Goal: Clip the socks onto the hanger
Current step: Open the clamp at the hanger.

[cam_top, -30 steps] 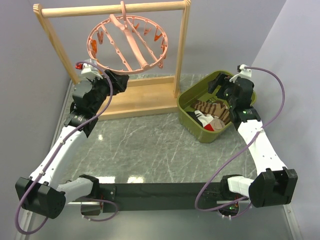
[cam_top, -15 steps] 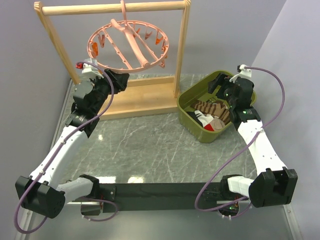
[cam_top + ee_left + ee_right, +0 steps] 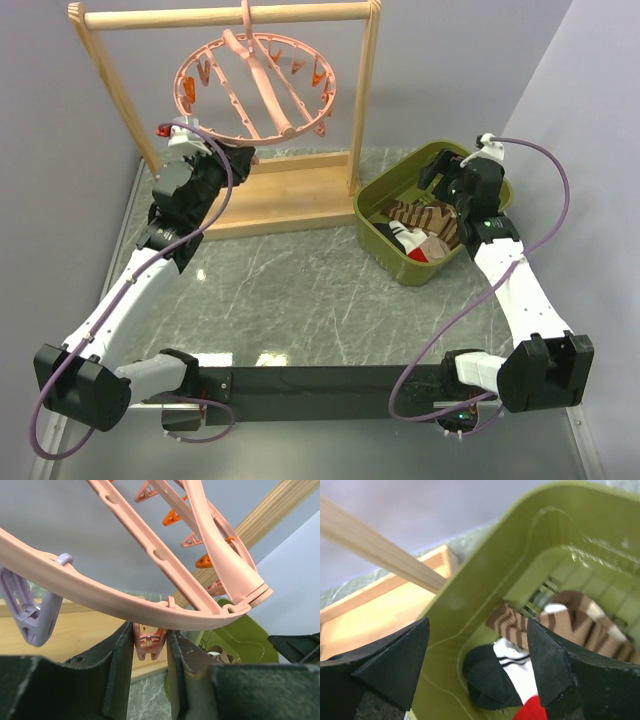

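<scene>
The salmon-pink ring hanger (image 3: 255,85) hangs by its hook from the wooden rack. My left gripper (image 3: 238,155) is raised under its near rim (image 3: 100,592). Its two fingers are closed on either side of a small pink clip (image 3: 149,641) hanging from that rim. The brown socks with tan stripes (image 3: 425,217) lie in the green bin; they also show in the right wrist view (image 3: 520,622). My right gripper (image 3: 440,178) hovers open and empty over the bin's far left corner, above the socks (image 3: 477,650).
The light wooden rack (image 3: 225,18) stands on its board at the back left. The olive-green bin (image 3: 372,205) at the right also holds a white-black-red sock (image 3: 412,243). A lilac clip (image 3: 30,615) hangs left of my left fingers. The marble table lies between the arms.
My left gripper has risen and moved slightly right, closer under the ring's near rim, and the ring has swung a little. The right arm has barely moved.
</scene>
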You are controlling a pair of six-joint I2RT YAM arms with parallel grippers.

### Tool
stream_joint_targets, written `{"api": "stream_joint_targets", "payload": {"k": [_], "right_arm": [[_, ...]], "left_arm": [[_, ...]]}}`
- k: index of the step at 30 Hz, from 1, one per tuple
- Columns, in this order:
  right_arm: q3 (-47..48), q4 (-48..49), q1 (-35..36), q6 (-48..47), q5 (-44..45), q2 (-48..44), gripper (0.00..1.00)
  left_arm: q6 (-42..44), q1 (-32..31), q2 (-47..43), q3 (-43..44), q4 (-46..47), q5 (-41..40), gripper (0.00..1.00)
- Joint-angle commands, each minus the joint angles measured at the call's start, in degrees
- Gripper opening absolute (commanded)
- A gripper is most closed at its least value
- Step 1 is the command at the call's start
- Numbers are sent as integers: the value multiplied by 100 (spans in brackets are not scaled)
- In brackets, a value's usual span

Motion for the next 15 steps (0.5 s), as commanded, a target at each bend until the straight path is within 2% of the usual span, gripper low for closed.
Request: {"api": "stream_joint_targets", "payload": {"k": [1,2,8,15], "right_arm": [[248,-429,-3,492,551,239,83],[283,-474,-38,573,560,292,82],[196,-448,-91,951,771,529,81],[-182,-141,-372,1504,797,740,78]], "left_arm": [[74,-38,-89,-45,480,-59,24],[83,-38,-107,-72,507,-24,19],[258,-38,-160,-133,516,3,17],[785,-46,-230,-274,727,626,17]]}}
